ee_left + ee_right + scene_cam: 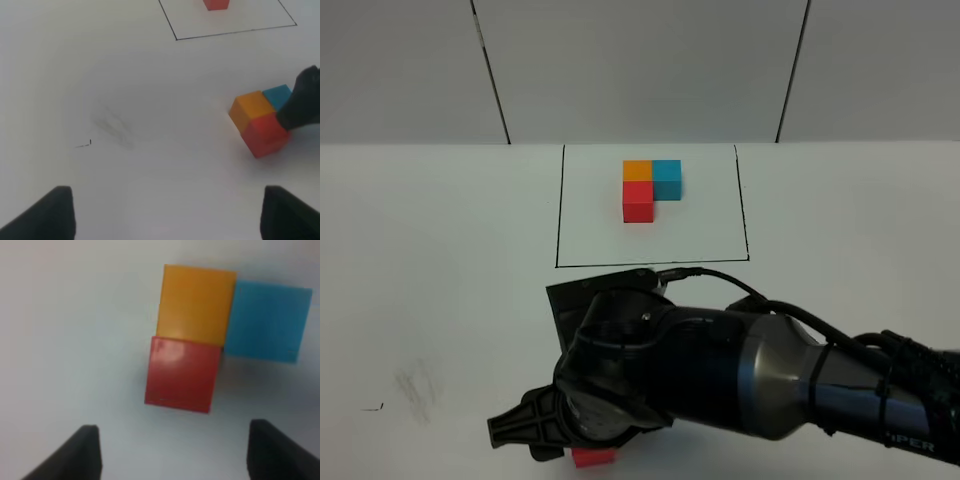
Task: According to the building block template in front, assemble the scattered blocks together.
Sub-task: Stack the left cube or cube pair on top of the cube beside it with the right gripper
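The building block template [651, 186] is an L of orange, blue and red cubes inside a thin black rectangle at the back of the table. The scattered blocks lie joined in the same L: orange [197, 302], blue [267, 320], red [182, 375]. My right gripper [180, 455] hovers over them, open, with nothing between its fingers. In the high view its arm hides them except a sliver of the red block [592, 458]. In the left wrist view, the orange block [252, 107] and its neighbours lie ahead to one side of my left gripper [175, 215], which is open.
The right arm [740, 375] stretches from the lower right across the front middle of the white table. Faint smudges and a small black mark [375, 407] sit on the left of the table. Grey wall panels stand behind the table.
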### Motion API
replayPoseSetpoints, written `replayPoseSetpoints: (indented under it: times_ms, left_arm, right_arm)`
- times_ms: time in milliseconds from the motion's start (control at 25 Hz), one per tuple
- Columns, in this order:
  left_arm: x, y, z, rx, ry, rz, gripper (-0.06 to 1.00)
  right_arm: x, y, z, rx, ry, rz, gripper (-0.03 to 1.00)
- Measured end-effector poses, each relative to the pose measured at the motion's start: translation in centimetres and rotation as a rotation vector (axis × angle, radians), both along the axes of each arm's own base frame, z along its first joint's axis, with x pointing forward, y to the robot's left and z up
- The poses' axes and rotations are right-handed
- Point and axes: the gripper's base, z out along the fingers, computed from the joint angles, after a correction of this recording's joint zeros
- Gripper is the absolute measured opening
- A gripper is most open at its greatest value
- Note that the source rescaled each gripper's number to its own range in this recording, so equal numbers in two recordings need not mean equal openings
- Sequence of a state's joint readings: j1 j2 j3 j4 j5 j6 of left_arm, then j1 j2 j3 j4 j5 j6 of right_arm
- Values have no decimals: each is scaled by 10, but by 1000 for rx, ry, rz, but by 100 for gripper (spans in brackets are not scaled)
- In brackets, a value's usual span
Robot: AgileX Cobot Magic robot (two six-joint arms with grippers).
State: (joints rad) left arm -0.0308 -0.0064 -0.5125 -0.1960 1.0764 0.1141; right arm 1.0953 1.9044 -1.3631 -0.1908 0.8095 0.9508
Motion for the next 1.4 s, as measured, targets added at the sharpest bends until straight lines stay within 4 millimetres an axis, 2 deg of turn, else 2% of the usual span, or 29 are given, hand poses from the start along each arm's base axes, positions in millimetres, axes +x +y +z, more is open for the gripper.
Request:
replayPoseSetpoints:
  times_ms: [320,440,640,920,1400]
  left_arm:
    - [0,0,0,0,0,0,95]
    - [0,0,0,0,0,0,95]
    - [0,0,0,0,0,0,95]
    - [0,0,0,0,0,0,95]
    - [0,0,0,0,0,0,95]
  right_arm:
    - [17,-8,6,-35,-29,-17,46]
    - [23,-7,-2,-27,-12,-7,46]
    - [26,-3,-26,-64,33,23,45]
    - [33,-3,-40,-76,72,20,45]
    - [37,3,-38,-19,63,39,45]
